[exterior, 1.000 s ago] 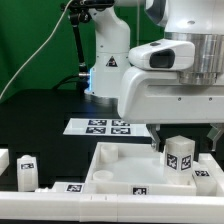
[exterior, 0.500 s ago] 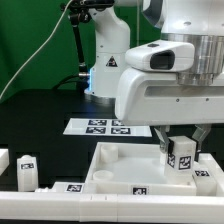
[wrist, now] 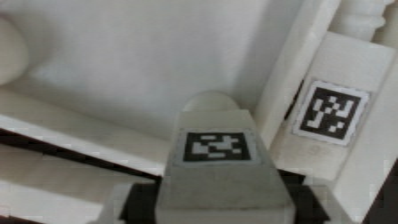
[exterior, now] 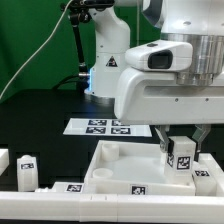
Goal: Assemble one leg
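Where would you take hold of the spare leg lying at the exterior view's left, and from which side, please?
Grip the spare leg across its two long side faces near the middle, coming straight down from above. It lies apart from the large white panel, so both sides look free.

Arm (exterior: pixel 110 50) is glossy white with rounded joints, a grey band near the wrist, black cable trailing behind, and a chunky white gripper (exterior: pixel 180 142) housing.

Exterior view low, close, wrist view nearer — seemingly downward, both showing leg (exterior: pixel 180 154) (wrist: pixel 219 152)
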You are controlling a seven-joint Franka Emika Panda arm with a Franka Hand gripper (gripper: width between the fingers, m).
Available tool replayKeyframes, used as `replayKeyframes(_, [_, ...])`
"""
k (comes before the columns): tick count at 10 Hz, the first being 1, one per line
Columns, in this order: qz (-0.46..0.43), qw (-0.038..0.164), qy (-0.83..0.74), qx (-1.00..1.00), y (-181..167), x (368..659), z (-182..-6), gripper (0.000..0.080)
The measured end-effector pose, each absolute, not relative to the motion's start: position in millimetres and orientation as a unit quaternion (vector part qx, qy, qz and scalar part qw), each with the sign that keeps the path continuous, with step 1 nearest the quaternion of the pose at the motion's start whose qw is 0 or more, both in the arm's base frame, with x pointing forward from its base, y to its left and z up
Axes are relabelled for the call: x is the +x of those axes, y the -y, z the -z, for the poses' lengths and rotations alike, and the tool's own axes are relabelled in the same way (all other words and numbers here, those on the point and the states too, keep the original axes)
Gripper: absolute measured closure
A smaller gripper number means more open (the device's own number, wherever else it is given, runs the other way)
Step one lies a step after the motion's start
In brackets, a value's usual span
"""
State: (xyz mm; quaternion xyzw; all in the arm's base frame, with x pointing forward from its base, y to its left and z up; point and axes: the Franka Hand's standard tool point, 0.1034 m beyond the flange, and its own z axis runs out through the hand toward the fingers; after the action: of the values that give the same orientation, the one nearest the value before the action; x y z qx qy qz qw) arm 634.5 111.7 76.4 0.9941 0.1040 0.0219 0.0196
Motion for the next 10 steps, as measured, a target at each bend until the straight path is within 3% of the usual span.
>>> replayKeyframes(6, [-0.021,-0.028,0.271,0.962,-101,638,-75.4,0.0515])
replayKeyframes(9, [-0.017,-0.025,0.346,0.938,-96,637,-75.3,0.0515])
replayKeyframes(10, [-0.013,-0.023,0.348,0.937,-95,636,-75.9,0.0460])
